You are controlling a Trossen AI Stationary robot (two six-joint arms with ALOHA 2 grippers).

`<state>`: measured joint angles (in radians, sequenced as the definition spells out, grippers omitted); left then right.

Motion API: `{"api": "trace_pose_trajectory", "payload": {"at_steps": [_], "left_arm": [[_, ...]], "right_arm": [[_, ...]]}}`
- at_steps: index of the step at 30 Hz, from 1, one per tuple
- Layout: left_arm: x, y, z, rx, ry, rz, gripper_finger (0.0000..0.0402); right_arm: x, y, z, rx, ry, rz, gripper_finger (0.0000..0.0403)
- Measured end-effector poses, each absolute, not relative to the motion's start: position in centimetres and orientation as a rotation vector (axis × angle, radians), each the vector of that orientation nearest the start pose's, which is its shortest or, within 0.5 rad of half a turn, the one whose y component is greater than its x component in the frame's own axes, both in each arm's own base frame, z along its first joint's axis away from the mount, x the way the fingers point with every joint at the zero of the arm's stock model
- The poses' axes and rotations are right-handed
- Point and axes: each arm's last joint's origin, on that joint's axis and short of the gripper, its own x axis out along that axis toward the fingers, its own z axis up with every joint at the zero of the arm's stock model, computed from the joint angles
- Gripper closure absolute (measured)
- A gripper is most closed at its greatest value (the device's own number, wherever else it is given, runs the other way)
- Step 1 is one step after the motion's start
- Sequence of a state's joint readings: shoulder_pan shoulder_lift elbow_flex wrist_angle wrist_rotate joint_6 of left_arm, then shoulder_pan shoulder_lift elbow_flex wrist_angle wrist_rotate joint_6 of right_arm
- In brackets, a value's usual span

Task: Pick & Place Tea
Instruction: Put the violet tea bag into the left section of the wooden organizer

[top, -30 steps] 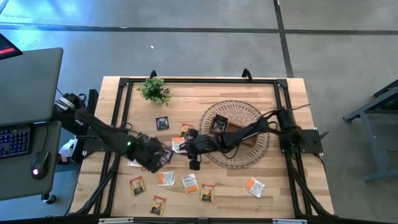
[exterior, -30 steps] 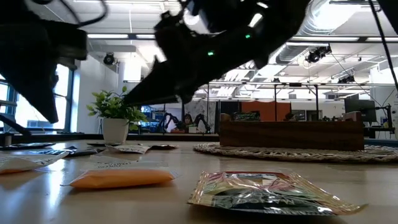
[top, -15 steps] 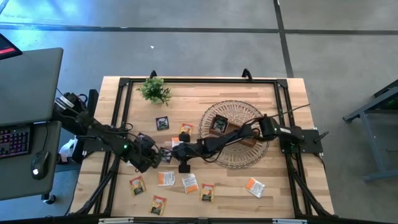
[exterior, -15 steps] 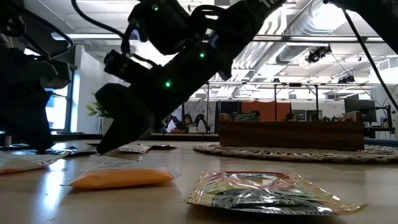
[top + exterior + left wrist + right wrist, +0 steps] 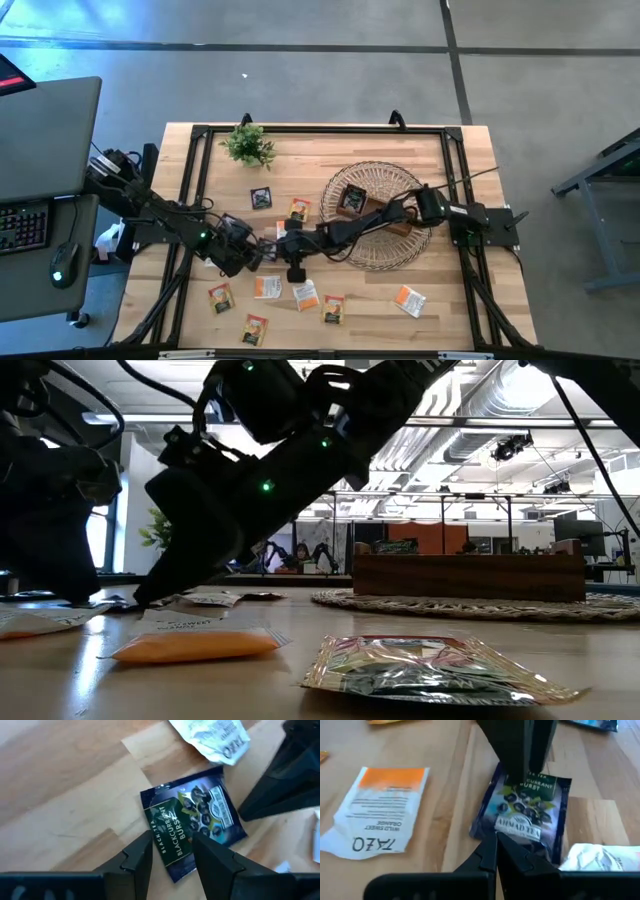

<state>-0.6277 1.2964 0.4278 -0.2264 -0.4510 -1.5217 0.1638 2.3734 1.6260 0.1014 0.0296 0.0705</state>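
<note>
The dark packet [image 5: 525, 815] reads "AHMAD TEA" and "BLACKCURRANT BURST"; the white-and-orange packet [image 5: 380, 812] apparently "TAZO".

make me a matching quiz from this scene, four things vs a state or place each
Things:
1. left gripper
2. right gripper
3. plant
4. tray

States or places:
a. in the basket
b. shut
c. open
d. near a table corner

Pairs: 1-c, 2-b, 3-d, 4-a
</note>
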Motion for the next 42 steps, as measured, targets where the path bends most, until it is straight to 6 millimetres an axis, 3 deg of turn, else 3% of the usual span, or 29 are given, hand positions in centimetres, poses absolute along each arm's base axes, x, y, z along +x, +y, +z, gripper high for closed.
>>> {"api": "trace_pose_trajectory", "payload": {"at_steps": [9, 28, 32, 37, 42], "left_arm": [[16.8, -10.6, 12.3, -0.875, 0.8, 0.554, 0.0263], [17.4, -11.0, 12.0, -0.863, 0.738, 0.534, 0.0267], [17.4, -10.9, 12.0, -0.847, 0.729, 0.544, 0.0306], [17.2, -10.7, 11.8, -0.815, 0.74, 0.569, 0.0389], [17.1, -10.6, 11.8, -0.798, 0.742, 0.583, 0.0388]], "right_arm": [[50.2, 7.3, 9.6, -0.005, 0.677, 0.076, 0.0402], [50.3, 7.5, 9.6, 0.031, 0.652, 0.151, 0.0403], [50.2, 7.5, 9.5, 0.029, 0.667, 0.149, 0.0403], [50.3, 7.5, 9.5, 0.03, 0.664, 0.15, 0.0403], [50.3, 7.5, 9.5, 0.026, 0.662, 0.151, 0.0403]]}}
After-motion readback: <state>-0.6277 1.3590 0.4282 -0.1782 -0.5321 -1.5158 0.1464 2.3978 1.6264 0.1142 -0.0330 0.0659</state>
